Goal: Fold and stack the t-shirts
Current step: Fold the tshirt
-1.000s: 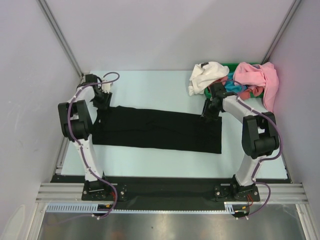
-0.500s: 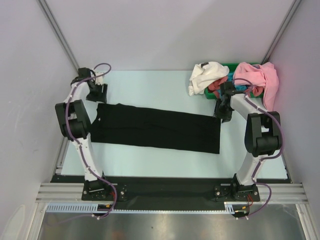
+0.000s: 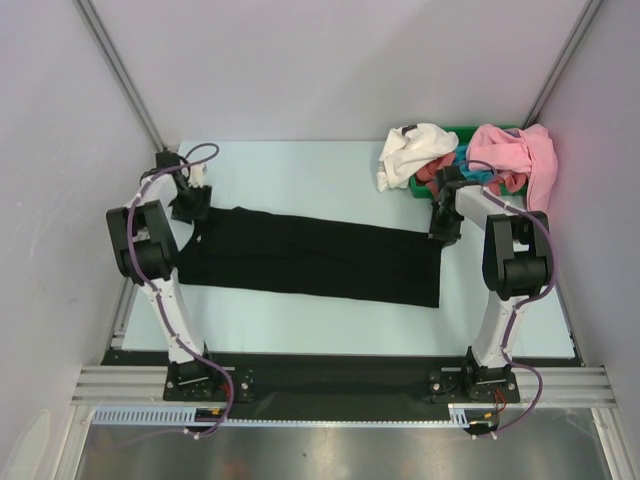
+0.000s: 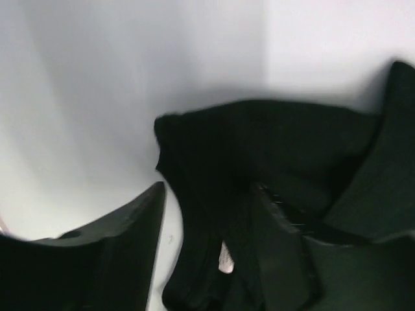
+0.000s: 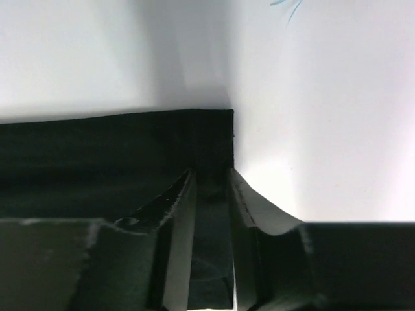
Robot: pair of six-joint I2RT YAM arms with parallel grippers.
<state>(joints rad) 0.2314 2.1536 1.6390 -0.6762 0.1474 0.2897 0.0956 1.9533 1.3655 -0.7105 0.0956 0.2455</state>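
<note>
I see long black cloth t-shirt (image 3: 310, 258) spread flat across pale matte tabletop (image 3: 300, 170), between both arms. Left jaws released, standing wide over shirt's far left corner, cloth rumpled there. Right jaws narrow at far right corner; cannot tell if pinching. White cloth shirt (image 3: 412, 150) and pink cloth shirt (image 3: 510, 150) heaped on green plastic bin (image 3: 465, 128), far right. Plain grey-white panel walls (image 3: 330, 70) enclose tabletop.

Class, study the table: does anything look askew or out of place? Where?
The black t-shirt, folded into a long strip, lies slanted across the table, its left end bunched. At the far right, a white t-shirt and a pink t-shirt spill over the rim of the green bin.
</note>
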